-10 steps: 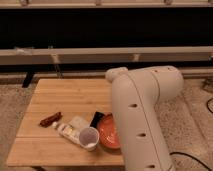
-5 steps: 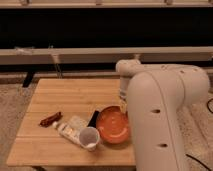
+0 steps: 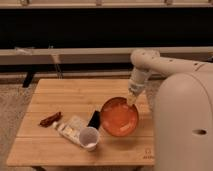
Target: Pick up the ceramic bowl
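The ceramic bowl (image 3: 119, 117) is round, glossy orange-red with a darker rim. It is held tilted in the air above the right side of the wooden table (image 3: 60, 92), its inside facing the camera. My gripper (image 3: 132, 98) reaches down from the white arm at the bowl's upper right rim and holds it. The arm's white body fills the right of the view and hides the table's right edge.
A small white cup (image 3: 89, 138) stands upright left of the bowl. A pale snack packet (image 3: 70, 129), a dark flat item (image 3: 93, 119) and a reddish-brown packet (image 3: 50, 119) lie nearby. A dark wall and a long rail run behind the table.
The arm has swung right and back, uncovering the whole bowl. The bowl now looks more tilted toward the camera, with the gripper at its rim.
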`<state>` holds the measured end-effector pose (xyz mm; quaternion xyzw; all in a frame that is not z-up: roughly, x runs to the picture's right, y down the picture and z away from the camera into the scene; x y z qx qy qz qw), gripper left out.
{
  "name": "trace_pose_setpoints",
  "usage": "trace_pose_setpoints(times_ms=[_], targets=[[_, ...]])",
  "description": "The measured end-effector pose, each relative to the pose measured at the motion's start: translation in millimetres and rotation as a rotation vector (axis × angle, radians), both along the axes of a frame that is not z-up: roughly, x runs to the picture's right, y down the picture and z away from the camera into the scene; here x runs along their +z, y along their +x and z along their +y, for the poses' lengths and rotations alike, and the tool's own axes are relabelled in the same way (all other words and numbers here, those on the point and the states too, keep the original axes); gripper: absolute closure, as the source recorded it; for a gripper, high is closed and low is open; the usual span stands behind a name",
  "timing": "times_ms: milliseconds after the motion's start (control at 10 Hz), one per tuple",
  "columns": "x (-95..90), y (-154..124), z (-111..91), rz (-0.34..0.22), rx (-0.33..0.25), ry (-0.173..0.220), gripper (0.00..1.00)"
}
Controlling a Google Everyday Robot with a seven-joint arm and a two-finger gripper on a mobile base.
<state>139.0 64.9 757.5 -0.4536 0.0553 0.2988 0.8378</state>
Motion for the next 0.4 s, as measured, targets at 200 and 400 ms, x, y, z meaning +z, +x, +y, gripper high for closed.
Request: trace_pose_setpoints(times_ms=[200,400], targets=[[-15.3,-8.2,-15.5,-0.009,-0.014,-0.014,1.0],[-15.3,-11.6,-17.9,-0.012,-0.018,-0.023,1.0]])
